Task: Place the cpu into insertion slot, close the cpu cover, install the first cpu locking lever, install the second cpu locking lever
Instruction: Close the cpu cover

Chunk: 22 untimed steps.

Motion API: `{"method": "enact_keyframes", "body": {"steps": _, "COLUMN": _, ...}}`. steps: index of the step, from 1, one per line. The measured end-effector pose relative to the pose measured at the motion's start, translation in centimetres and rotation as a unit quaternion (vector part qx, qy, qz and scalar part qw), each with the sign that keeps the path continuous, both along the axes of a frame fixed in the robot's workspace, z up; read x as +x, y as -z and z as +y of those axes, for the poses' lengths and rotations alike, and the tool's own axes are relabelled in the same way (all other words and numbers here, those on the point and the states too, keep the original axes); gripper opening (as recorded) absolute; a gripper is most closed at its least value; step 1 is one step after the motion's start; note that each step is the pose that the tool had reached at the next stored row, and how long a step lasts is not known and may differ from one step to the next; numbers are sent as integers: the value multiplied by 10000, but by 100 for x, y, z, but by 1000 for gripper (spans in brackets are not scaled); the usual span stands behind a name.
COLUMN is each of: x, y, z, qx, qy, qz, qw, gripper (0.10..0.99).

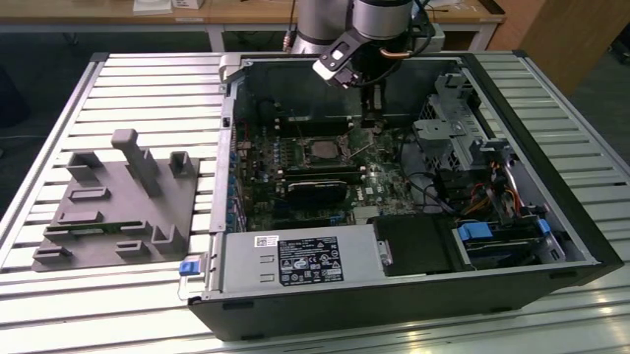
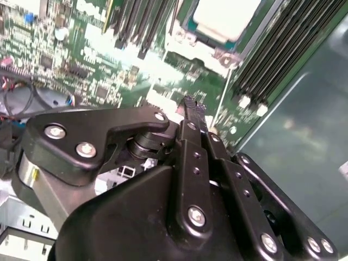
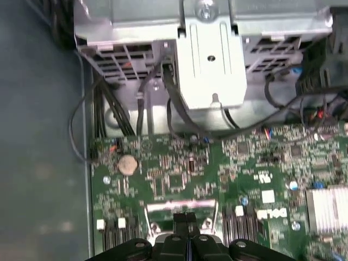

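Tool (image 3: 185,217) pinched together, seemingly empty, above the motherboard (image 3: 163,182) beside the insertion slot (image 1: 323,150)

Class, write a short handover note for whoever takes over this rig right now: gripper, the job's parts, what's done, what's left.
The gripper: fingers shut, nothing visible between them, above the motherboard beside the insertion slot.
Done: the cpu sits in the slot, pale face up.
The cpu cover seems to lie down around it, though that is not certain.
Left: one locking lever is raised, not latched, so close it and check the other.
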<state>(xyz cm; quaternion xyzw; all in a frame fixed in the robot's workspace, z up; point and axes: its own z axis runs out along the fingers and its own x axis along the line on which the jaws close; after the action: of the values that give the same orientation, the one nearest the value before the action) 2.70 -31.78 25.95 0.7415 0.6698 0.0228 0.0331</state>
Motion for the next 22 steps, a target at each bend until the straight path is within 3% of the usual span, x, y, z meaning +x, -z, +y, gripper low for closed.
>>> {"method": "enact_keyframes", "body": {"steps": 7, "x": 226, "y": 0, "z": 0, "qx": 0, "qy": -1, "qz": 13, "qw": 10000, "gripper": 106}}
{"method": "enact_keyframes", "body": {"steps": 12, "x": 317, "y": 10, "z": 0, "qx": 0, "qy": -1, "qz": 32, "qw": 10000, "gripper": 106}}
{"method": "enact_keyframes", "body": {"steps": 14, "x": 340, "y": 32, "z": 0, "qx": 0, "qy": -1, "qz": 60, "qw": 10000, "gripper": 106}}
{"method": "enact_keyframes", "body": {"steps": 15, "x": 362, "y": 65, "z": 0, "qx": 0, "qy": -1, "qz": 101, "qw": 9999, "gripper": 106}}
{"method": "enact_keyframes", "body": {"steps": 16, "x": 370, "y": 82, "z": 0, "qx": -1, "qy": -1, "qz": 121, "qw": 9999, "gripper": 106}}
{"method": "enact_keyframes", "body": {"steps": 22, "x": 398, "y": 177, "z": 0, "qx": -1, "qy": -1, "qz": 218, "qw": 9998, "gripper": 106}}
